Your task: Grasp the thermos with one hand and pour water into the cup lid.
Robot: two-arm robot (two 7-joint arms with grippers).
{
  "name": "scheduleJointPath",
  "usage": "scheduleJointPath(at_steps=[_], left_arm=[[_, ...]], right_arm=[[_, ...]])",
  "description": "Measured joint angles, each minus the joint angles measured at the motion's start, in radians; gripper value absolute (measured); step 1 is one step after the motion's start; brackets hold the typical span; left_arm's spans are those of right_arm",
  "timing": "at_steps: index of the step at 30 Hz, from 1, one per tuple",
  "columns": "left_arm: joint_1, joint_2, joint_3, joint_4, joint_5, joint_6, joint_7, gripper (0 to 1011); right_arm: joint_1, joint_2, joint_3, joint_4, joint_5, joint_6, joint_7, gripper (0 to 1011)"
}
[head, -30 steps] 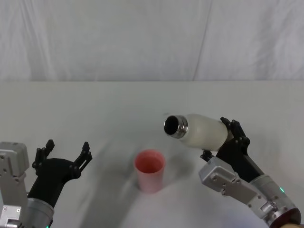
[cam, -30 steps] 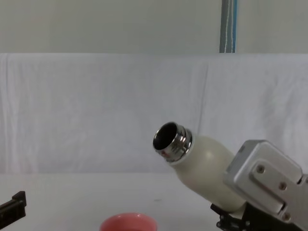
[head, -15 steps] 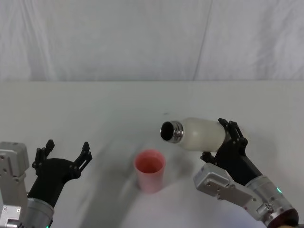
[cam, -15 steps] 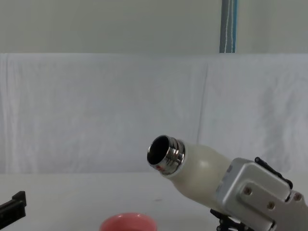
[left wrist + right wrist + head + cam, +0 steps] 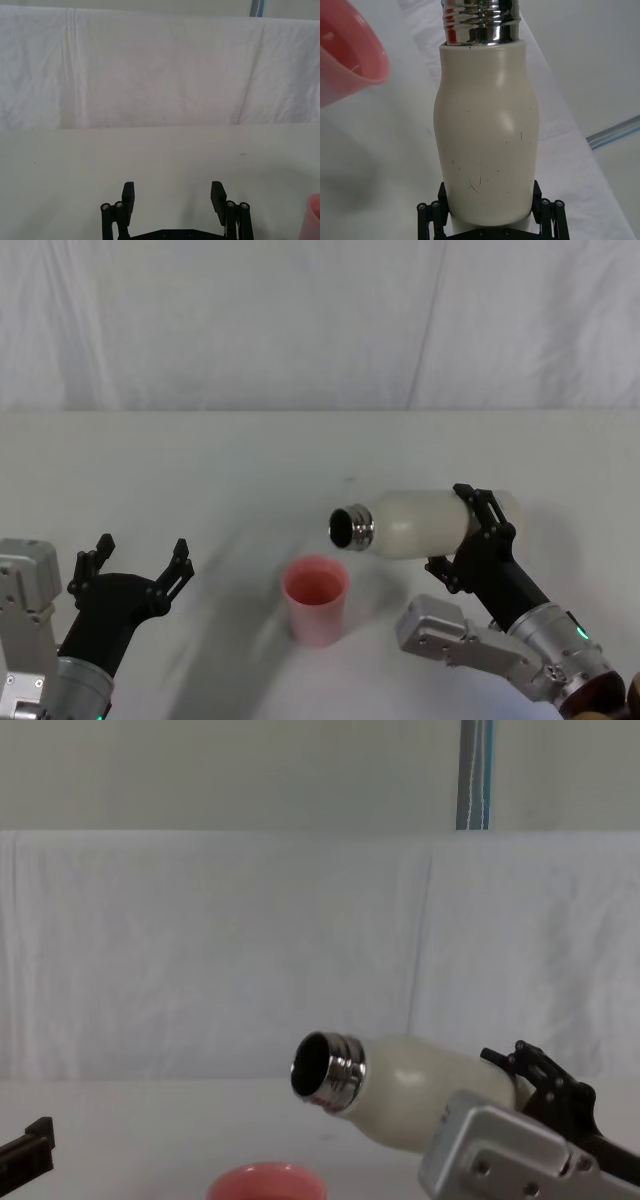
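Note:
My right gripper [image 5: 470, 535] is shut on the lower body of the cream-white thermos [image 5: 420, 524], holding it in the air, tipped almost level. Its open steel neck [image 5: 325, 1070] points left, just above and to the right of the pink cup lid [image 5: 316, 598]. That cup lid stands upright on the white table near the front middle, and its rim [image 5: 267, 1182] peeks in at the bottom of the chest view. The right wrist view has the thermos [image 5: 486, 135] between the fingers and the cup lid [image 5: 342, 55] beside the neck. My left gripper [image 5: 140, 560] rests open at the front left, holding nothing.
A white cloth hangs as a backdrop behind the table. Bare tabletop lies between my left gripper [image 5: 172, 196] and the cup lid [image 5: 314, 220], and behind them.
The right gripper has tipped the thermos further down, from slanting upward to nearly level, and shifted its neck left and lower toward the cup lid. The left arm has stayed still.

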Motion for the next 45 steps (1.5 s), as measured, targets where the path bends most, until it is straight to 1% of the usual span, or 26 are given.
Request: scheduleJointPath(at_steps=[10,17,29,45], left_arm=[[0.0,0.0,0.0,0.0,0.0,0.0,0.0,1001],[0.0,0.0,0.0,0.0,0.0,0.0,0.0,1001],[0.0,0.0,0.0,0.0,0.0,0.0,0.0,1001],[0.0,0.0,0.0,0.0,0.0,0.0,0.0,1001]], right_arm=[[0.032,0.018,-0.041,0.032,-0.085,0.012,-0.049,955],[0.05,0.029,-0.065,0.045,-0.129,0.023,-0.075,955],[0.075,0.042,-0.09,0.059,-0.175,0.04,-0.107,955],[0.09,0.055,-0.105,0.063,-0.202,0.054,-0.126,955]])
